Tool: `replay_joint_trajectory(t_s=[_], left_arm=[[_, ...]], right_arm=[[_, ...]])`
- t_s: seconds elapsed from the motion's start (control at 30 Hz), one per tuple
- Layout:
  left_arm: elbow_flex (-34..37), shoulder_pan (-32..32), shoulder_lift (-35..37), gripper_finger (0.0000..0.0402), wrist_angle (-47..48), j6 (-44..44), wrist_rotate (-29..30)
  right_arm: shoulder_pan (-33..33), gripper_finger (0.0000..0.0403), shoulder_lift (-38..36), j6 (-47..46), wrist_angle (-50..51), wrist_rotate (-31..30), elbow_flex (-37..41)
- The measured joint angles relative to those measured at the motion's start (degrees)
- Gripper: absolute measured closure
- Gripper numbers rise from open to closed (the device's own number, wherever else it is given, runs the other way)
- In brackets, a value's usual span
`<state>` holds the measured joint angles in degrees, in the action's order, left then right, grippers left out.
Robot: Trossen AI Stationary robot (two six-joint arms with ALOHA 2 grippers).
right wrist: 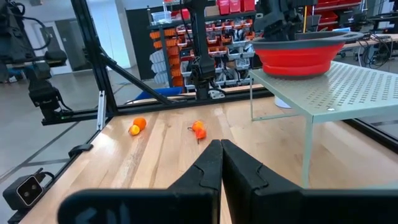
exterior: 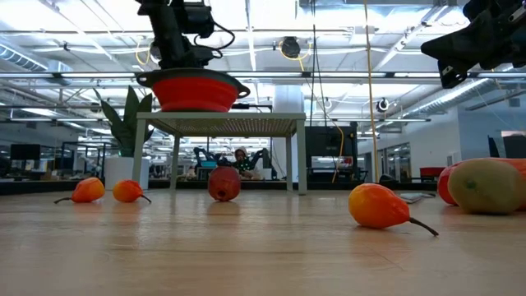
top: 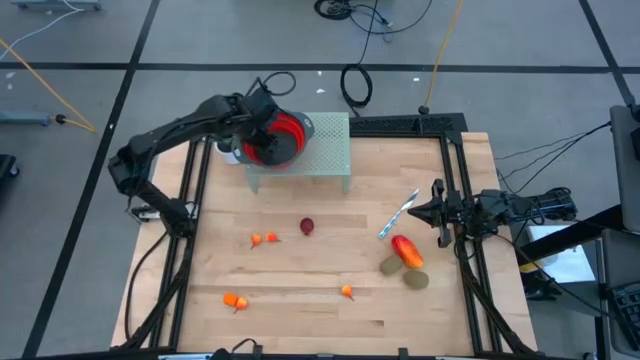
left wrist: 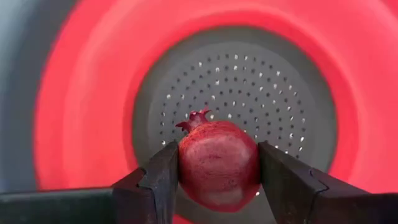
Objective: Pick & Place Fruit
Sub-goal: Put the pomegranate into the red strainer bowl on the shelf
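Pomegranate (left wrist: 217,165): you have it gripped in the left gripper (left wrist: 217,177), over the red colander (left wrist: 81,124).
Colander: on the perforated stand (top: 335,150), surface's far edge.
Right gripper (right wrist: 221,158): closed, empty, right edge.

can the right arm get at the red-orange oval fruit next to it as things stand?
Probably yes. The right gripper hangs shut just beside the red-orange oval fruit, with nothing over the fruit. The blue-and-white stick and two brownish-green ovals lie close, so it may nudge them. It would have to open first.
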<state>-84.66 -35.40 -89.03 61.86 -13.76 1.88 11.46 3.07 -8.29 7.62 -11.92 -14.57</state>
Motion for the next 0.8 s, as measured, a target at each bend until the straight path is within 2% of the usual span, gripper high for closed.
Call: replay_joint_trajectory(t_s=[0.57, 0.8], left_arm=[[0.0, -0.04, -1.71, 0.0209, -0.87, 0.07, 0.87], [0.0, -0.05, -1.73, 0.0169, -1.09, 0.04, 1.13]], right_arm=[[0.0, 0.0403, 0.0, 0.0, 0.0, -0.02, 0.0], [0.01, 0.0403, 0.0, 0.01, 0.0, -0.02, 0.0]])
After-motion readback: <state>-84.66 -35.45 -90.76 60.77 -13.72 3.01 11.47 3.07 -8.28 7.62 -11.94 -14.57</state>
